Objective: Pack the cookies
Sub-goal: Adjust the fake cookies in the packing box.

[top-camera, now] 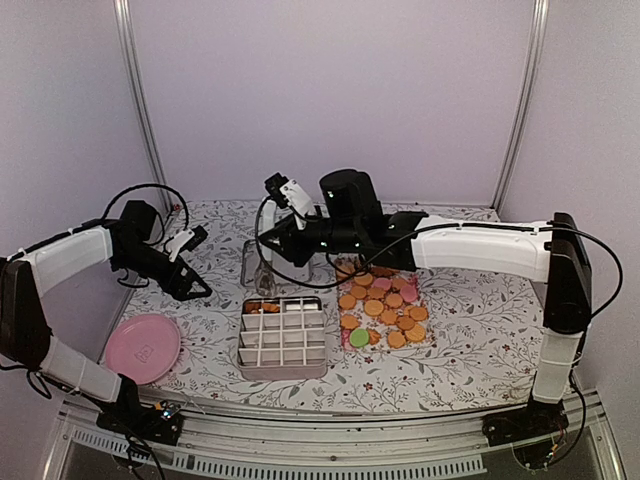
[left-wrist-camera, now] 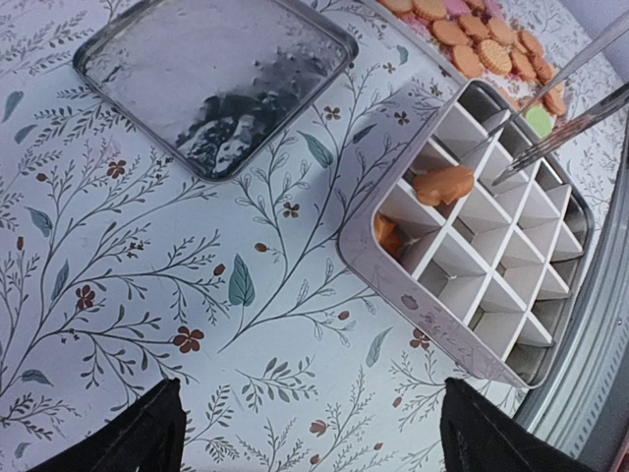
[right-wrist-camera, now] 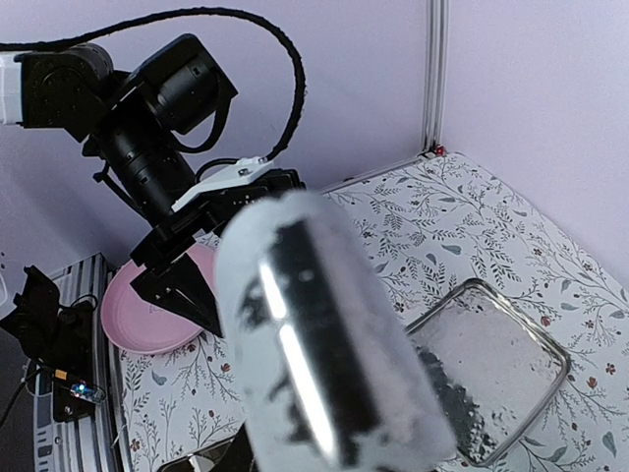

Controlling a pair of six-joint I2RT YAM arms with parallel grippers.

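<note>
The cookies [top-camera: 385, 300], mostly orange-tan with a few pink and one green, lie in a pile right of a divided metal box [top-camera: 243, 345]. A few orange cookies [left-wrist-camera: 442, 184] sit in the box's far-left cells. My right gripper [top-camera: 285, 240] is shut on metal tongs [top-camera: 266, 275]. The tong tips [left-wrist-camera: 560, 108] hang over the box [left-wrist-camera: 432, 305] with nothing between them. In the right wrist view the tongs' rounded end [right-wrist-camera: 314, 344] hides the fingers. My left gripper [left-wrist-camera: 314, 433] is open over the bare tablecloth, left of the box.
A shiny metal lid [left-wrist-camera: 211, 79] lies flat behind the box. A pink plate [top-camera: 143, 347] rests at the near left. The left arm's gripper [right-wrist-camera: 182, 285] shows in the right wrist view above that plate [right-wrist-camera: 138, 315]. Purple walls enclose the table.
</note>
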